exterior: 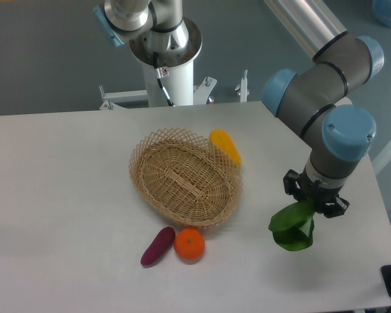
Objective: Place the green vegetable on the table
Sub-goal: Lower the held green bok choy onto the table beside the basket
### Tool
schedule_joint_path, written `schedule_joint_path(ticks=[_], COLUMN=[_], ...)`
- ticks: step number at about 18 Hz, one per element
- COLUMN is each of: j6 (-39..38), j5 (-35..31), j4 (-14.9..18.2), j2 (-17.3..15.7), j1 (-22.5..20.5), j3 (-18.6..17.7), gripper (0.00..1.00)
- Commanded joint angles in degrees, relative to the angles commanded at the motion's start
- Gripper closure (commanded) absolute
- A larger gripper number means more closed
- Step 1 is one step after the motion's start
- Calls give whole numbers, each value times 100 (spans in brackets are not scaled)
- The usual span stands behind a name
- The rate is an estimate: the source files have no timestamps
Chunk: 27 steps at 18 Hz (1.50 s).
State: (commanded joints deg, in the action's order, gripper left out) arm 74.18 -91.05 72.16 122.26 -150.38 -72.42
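White table (pixel 65 195). Tan woven wicker basket (pixel 186 177). Behind it, a yellow-orange vegetable (pixel 225 146); in front, a purple vegetable (pixel 158 246) and orange fruit (pixel 189 244); to its right, a dark green vegetable (pixel 292 228) under a grey-and-blue arm (pixel 326 111).

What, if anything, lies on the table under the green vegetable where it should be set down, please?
Nothing visible: the green vegetable hangs from the tool over bare table, well right of the basket.

Bright even light, soft faint shadows, sharp focus.
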Motion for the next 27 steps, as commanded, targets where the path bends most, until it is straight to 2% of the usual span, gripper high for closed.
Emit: schedule_joint_path(ticks=[14,20,25,27], j6=[17,61,536,633], j5=[-35,0,-18,-26], j4=[26,-105,-272,-491], j2=[-44,-360,-378,-343], j1=[26,44,-26,-131], j3=[-35,-843,-1124,-1230], gripper=[76,76,77,77])
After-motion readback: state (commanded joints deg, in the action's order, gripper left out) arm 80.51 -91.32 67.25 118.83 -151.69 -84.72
